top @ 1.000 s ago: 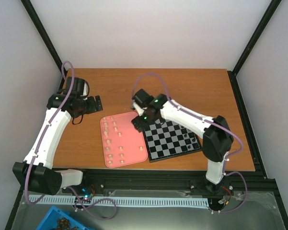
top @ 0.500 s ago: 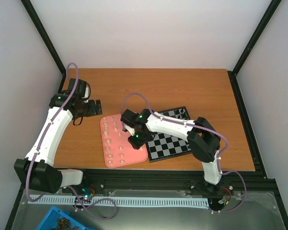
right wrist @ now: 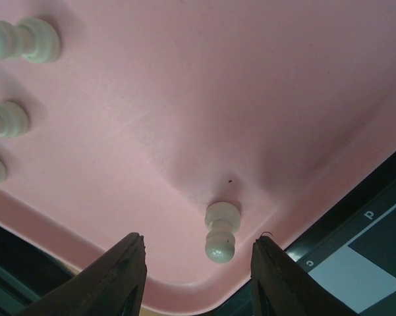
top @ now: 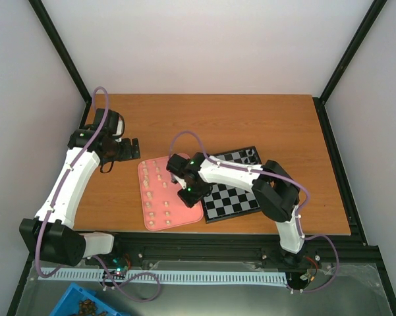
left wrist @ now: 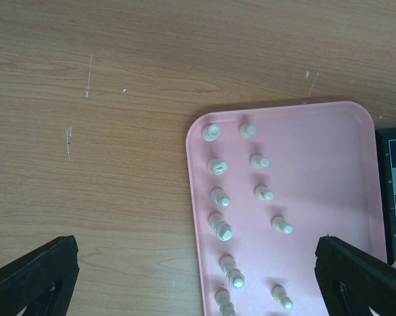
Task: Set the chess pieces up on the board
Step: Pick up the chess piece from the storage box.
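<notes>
Pink tray point(top: 142, 197): by the table's point(top: 263, 118) near edge, left of centre. It carries the cream pieces point(left wrist: 219, 167), most of them in two columns along its left half.

Pawn point(right wrist: 221, 232): one cream piece, set apart from the columns at the tray's near right corner.

Right gripper point(right wrist: 198, 242): low over that corner. Its fingers are apart, one on each side of the pawn. A gap shows on both sides, so neither finger touches it.

Board point(top: 230, 201): just beside the tray's right edge, slightly skewed to the table's near edge. Dark pieces point(top: 252, 154) are clustered at its far right corner.

Left gripper point(top: 134, 146): beyond the tray, toward the table's far left corner, above bare wood. Its fingers are spread wide and hold nothing.
</notes>
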